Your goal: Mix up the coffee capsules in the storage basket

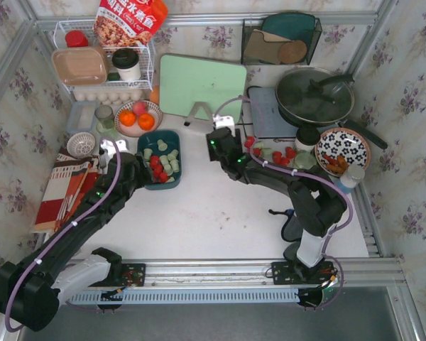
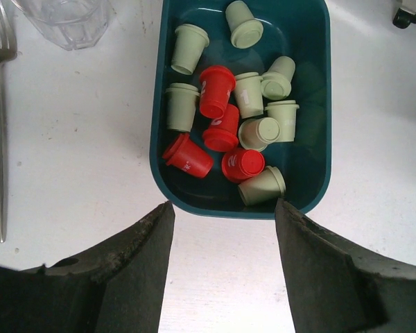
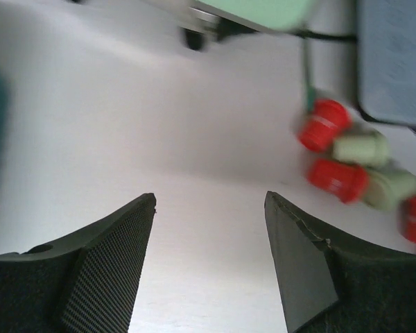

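Floral wallpaper walls in a white bench [image 1: 199, 220] that is crowded along its far edge. From the bench's middle in the top view, you have the basket [image 1: 177, 172] at about 10 o'clock, with a fruit bowl [image 1: 137, 117] just beyond it. A green board [image 1: 202, 87] stands at 12 o'clock and a lidded pan [image 1: 314, 96] at 2 o'clock.

Your left tool [image 2: 224, 207] hangs over the near end of the basket, fingers spread wide and pinching nothing. In its wrist view the basket fills the 12 o'clock side, and its near rim shows in the gap between the fingers. The capsules [image 2: 215, 90] inside lie jumbled. Four red ones bunch at the middle and toward 7 o'clock, and eight green ones ring them. Some stand upright, others lie tipped on their sides. A glass [image 2: 66, 21] and a fork [image 2: 0, 104] sit on the bench off to 10 o'clock.

Your right tool [image 3: 209, 198] is also spread and empty, above bare bench. The loose capsules [image 3: 336, 177], red and green, lie in a cluster on the bench at its 2 to 3 o'clock, apart from the fingers. That view is blurred, so you cannot count them there.
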